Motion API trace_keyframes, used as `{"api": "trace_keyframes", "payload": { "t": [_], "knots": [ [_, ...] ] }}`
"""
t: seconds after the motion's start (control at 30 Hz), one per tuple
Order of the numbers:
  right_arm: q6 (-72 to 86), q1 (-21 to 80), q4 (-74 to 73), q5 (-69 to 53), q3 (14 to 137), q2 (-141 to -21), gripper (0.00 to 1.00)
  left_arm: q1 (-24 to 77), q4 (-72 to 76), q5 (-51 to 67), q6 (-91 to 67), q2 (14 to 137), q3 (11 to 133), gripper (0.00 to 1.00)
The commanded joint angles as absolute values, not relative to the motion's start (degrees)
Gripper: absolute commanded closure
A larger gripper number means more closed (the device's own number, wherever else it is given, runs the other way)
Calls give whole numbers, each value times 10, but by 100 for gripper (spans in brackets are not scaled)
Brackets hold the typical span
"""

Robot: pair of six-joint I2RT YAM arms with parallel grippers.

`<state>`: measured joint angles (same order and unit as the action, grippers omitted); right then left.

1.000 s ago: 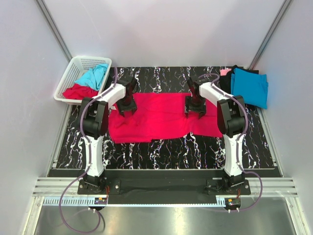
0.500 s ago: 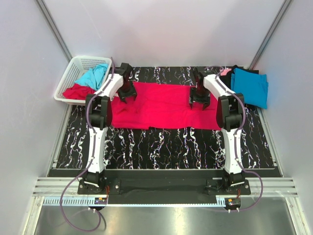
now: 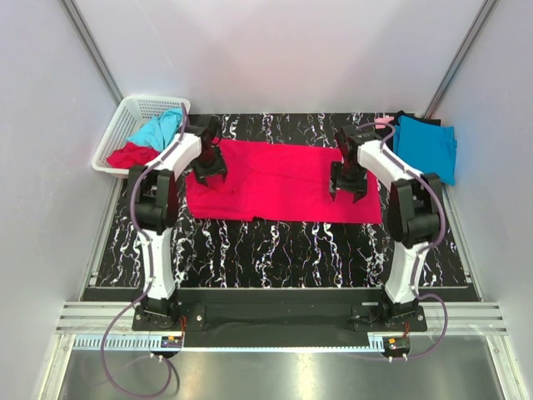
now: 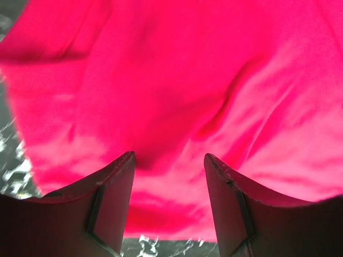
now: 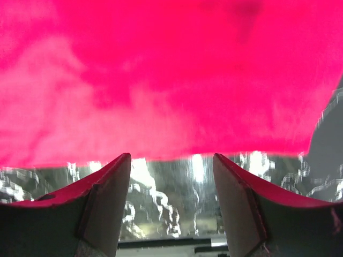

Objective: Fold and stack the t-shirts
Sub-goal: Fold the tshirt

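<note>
Hovering my left tool [image 4: 168, 157] over the wrinkled left end of the crimson t-shirt [image 3: 279, 179], fingers released and apart, nothing between them. That shirt lies spread flat across the middle of the marbled bench [image 3: 275, 250]. My right tool [image 5: 171, 156] is released too, above the shirt's edge at its right end, bare bench showing between the fingers. There's also a turquoise shirt [image 3: 158, 129] and a red shirt [image 3: 129, 156] bunched in the white basket [image 3: 133, 112], plus a folded turquoise shirt [image 3: 425, 148] at the far right corner.
</note>
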<state>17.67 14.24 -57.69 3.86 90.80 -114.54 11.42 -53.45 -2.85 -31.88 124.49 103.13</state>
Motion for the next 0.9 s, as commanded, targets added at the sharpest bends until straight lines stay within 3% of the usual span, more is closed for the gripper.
{"api": "trace_keyframes", "payload": {
  "t": [0.0,0.5,0.87],
  "knots": [
    [195,151,-538,38,855,-1083,31,113,-505,-54,-329,1162,978,40],
    [247,197,-446,14,644,-957,34,117,-475,-118,-422,904,663,41],
    [243,203,-434,18,597,-916,34,117,-426,-92,-435,954,630,42]
  ]
}}
